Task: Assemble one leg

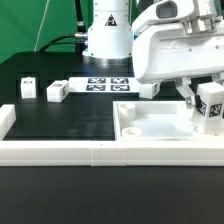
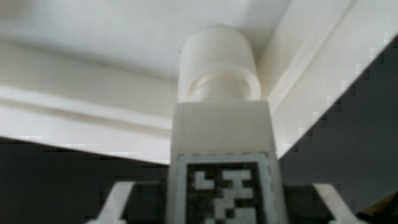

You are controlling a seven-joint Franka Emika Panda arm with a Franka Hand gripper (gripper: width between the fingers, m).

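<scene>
The gripper [image 1: 203, 100] sits at the right edge of the exterior view, its fingers clenched on the leg [image 1: 210, 108], which hangs with its tag facing outward just over the right-hand part of the panel [image 1: 150, 128]. Whether its lower end touches the panel floor cannot be told from there. In the wrist view the leg [image 2: 222, 130] runs straight out from between the fingers, its rounded stub pointing at an inner corner of the panel [image 2: 107, 90] where two raised rims meet. By its look the leg is a small hard plastic block: light, stiff and not fragile, but smooth enough to twist in the grip if pressed off-axis. The flat opposite faces near the tagged end, where it is held now, seem the right place to hold it. Room is tight at that corner, since the rim walls flank it on two sides, and the long border rail [image 1: 110, 152] runs across the lower part of the exterior view just in front of the panel. The bare black table [image 1: 60, 120] at centre left offers free space for a retreat. Other small white pegs [image 1: 55, 92] lie in the upper left, near the marker board [image 1: 105, 84] and well apart from the gripper
</scene>
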